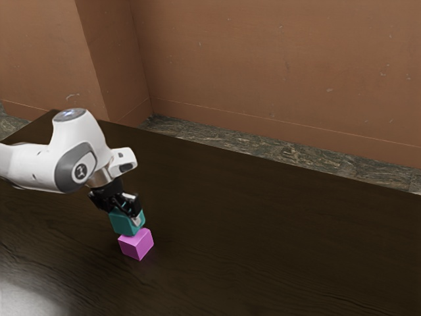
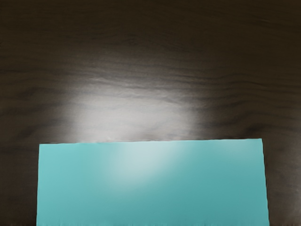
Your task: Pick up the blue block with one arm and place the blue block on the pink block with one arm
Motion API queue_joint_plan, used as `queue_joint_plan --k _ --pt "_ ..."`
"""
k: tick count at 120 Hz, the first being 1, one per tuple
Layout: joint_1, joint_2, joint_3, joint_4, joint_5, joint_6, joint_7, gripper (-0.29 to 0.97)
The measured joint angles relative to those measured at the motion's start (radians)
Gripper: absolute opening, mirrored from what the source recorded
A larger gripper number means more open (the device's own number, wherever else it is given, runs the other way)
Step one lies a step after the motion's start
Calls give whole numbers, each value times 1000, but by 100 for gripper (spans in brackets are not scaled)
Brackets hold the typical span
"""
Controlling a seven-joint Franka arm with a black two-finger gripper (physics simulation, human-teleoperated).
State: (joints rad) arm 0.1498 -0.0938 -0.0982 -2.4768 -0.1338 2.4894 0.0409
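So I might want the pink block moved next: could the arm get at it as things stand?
Probably not from above: the blue block, gripped in the fingers, sits right over the pink block. The pink block's sides look free.

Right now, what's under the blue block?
The pink block, on the table. The blue block covers part of its top, so whether they touch can't be seen.

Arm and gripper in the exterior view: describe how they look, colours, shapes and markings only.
The arm is built of smooth, rounded white shells. A round grey cap on the side of one joint bears a small white mark, and a pale bluish disc tops the joint above it. A short silvery collar leads to the black gripper, a compact, blocky hand with two fingers.
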Motion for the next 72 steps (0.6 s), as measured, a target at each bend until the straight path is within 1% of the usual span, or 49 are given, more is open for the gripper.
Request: queue_joint_plan --k 21,60,72 --pt "2 -22 -8 -21 16 0 -25 34" --pt "-1 -29 -26 -34 21 -1 -63 34" --pt "0 -33 -27 -36 13 -2 -66 43"
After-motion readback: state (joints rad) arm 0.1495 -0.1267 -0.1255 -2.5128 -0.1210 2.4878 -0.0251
